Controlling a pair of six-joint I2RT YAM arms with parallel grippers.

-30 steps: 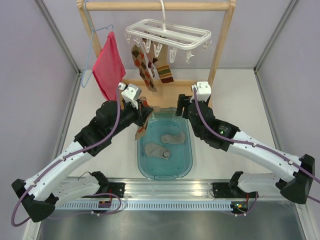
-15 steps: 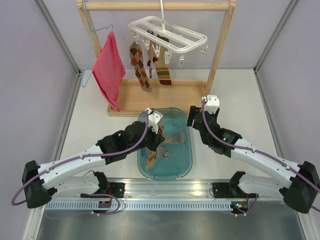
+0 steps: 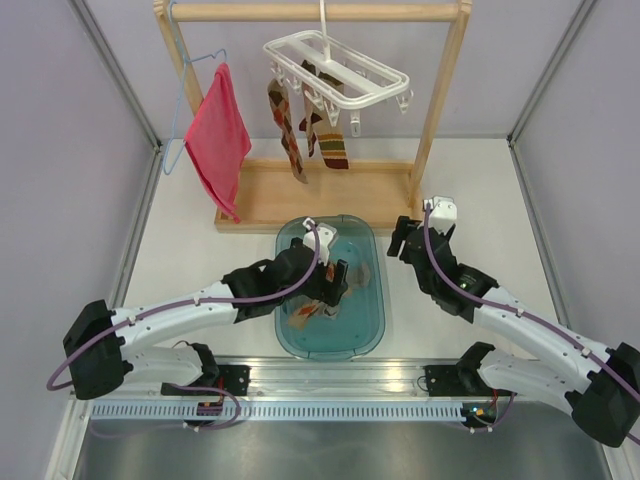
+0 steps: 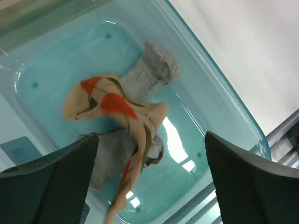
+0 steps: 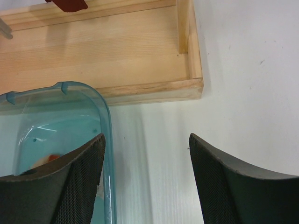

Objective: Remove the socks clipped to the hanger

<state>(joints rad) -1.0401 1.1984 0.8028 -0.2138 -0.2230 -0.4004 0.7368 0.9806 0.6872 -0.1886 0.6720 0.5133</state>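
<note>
The left gripper (image 4: 150, 135) stands wide open, its two dark fingers (image 4: 60, 172) at the lower corners of the wrist view, holding nothing. Between them, loose above the tub, a cream sock (image 4: 117, 105) with red and brown diamonds lies crumpled; whether it touches either finger cannot be told. Under it two plain grey socks (image 4: 156, 70) lie on the floor of the clear teal tub (image 4: 224, 107), in the middle of the frame.

The right gripper (image 5: 147, 140) is also open and empty, over bare table just beside the tub's upper right corner.

The table (image 3: 460, 180) is white and matt, edged by a metal rail (image 3: 330, 385) along the bottom of the overhead view. Pale lilac walls (image 3: 60, 100) close it in on the left, right and top. A wooden rack (image 3: 440, 90) with a flat tray base stands at upper centre, just above the tub.

The hanger (image 3: 335, 62), a white plastic frame, hangs tilted by its hook from the rack's top bar. Three socks are clipped under it: a brown, red and cream argyle sock (image 3: 285, 120) on the left and a brown striped sock (image 3: 333, 148) just right of it, with another patterned one between them. A red-pink cloth (image 3: 218, 140) on a blue wire hanger (image 3: 180, 100) hangs at the upper left.
</note>
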